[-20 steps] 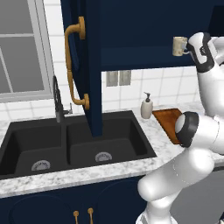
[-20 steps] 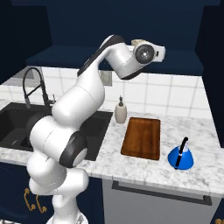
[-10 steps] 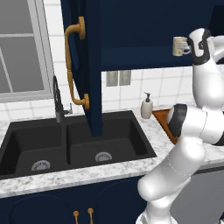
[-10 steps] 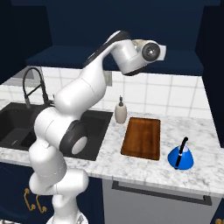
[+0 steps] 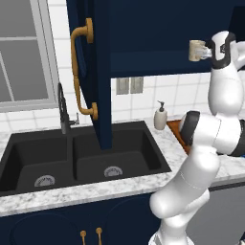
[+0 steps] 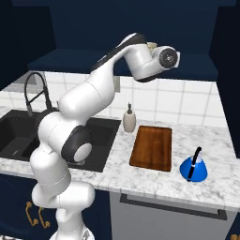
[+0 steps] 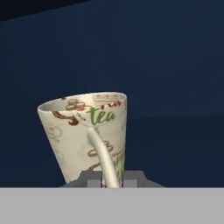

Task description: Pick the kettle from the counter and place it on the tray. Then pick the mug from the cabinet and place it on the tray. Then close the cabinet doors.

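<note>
The cream mug [image 7: 83,131], printed with "tea", stands on the navy cabinet [image 5: 158,43] shelf and looks tilted in the hand view. My gripper [image 7: 109,179] is shut on its loop handle [image 7: 103,155], one fingertip [image 7: 92,179] on each side. From the left base view the mug [image 5: 195,50] sits at the shelf's front edge with my gripper [image 5: 206,50] against its right side. The blue kettle [image 6: 193,166] stands on the speckled counter [image 6: 154,183], just right of the bare wooden tray [image 6: 152,147]. One cabinet door [image 5: 91,72] hangs open over the sink.
A black double sink [image 5: 81,160] with a dark faucet [image 5: 62,110] lies left of the arm. A cream soap bottle [image 6: 129,119] stands at the tiled wall behind the tray's left corner. The open door's brass handle [image 5: 80,72] juts left, away from me.
The jaws have closed on the mug's handle. The hand has risen slightly and moved in toward the mug; mug, kettle and tray have stayed in place.
</note>
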Robot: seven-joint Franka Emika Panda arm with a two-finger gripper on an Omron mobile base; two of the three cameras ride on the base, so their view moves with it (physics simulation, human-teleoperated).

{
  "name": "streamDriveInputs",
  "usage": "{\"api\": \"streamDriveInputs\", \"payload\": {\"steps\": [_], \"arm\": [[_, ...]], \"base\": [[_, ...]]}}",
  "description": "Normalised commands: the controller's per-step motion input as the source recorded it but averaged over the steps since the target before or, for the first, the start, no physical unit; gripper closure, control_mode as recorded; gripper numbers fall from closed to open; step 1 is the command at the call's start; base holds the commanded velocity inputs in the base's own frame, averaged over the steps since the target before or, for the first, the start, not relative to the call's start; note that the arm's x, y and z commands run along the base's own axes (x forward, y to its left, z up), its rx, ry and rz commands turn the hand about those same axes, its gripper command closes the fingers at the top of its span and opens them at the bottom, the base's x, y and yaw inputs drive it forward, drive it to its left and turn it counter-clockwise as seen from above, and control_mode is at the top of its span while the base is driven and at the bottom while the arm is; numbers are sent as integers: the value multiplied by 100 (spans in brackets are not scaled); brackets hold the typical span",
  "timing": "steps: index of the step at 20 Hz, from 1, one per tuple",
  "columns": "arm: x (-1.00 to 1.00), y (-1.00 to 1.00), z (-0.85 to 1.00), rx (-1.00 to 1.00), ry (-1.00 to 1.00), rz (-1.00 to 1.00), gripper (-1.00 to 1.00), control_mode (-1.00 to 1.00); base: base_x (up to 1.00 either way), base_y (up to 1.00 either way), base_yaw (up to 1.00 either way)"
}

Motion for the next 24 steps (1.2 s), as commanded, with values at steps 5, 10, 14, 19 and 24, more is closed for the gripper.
{"api": "streamDriveInputs", "payload": {"steps": [5,10,14,19,24], "arm": [[-2,4,-6,1,6,0,100,-100],[-43,11,-4,5,0,0,100,-100],[-50,25,-3,3,0,0,100,-100],[-52,26,-7,3,0,0,100,-100],[-76,56,-10,3,0,-11,100,-100]], "base": [[0,0,0],[0,0,0],[0,0,0],[0,0,0],[0,0,0]]}}
